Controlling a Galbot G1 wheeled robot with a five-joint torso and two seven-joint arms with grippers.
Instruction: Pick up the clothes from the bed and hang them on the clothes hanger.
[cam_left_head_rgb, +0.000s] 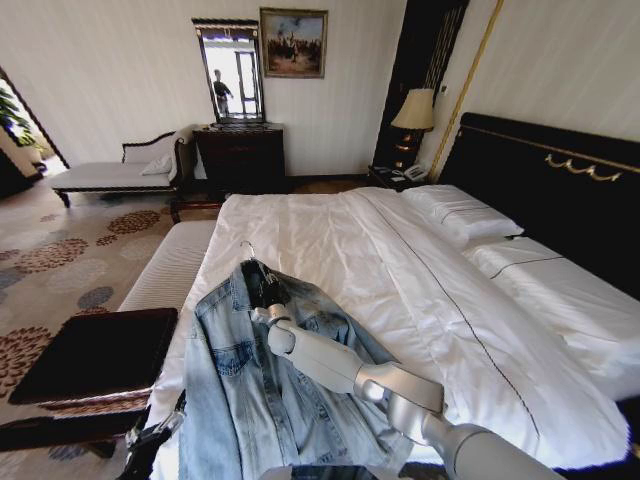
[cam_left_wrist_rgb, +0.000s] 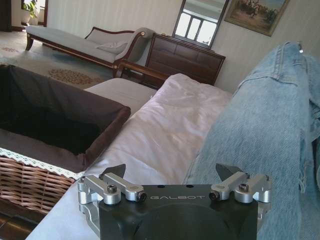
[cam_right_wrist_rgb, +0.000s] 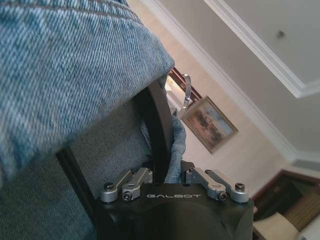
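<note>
We see a faded light-blue denim jacket (cam_left_head_rgb: 250, 390) on white sheets (cam_left_head_rgb: 400, 290), a black headboard (cam_left_head_rgb: 560, 190) trimmed gold, and a floral carpet (cam_left_head_rgb: 60, 250).

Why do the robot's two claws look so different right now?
The right tool is shut on the clothes hanger, holding the denim jacket up over the bed. The left tool is open and holds nothing. The right tool is raised at the jacket's collar; the left tool sits low at the bed's near corner, beside the basket. Both are black with silver fingers.
</note>
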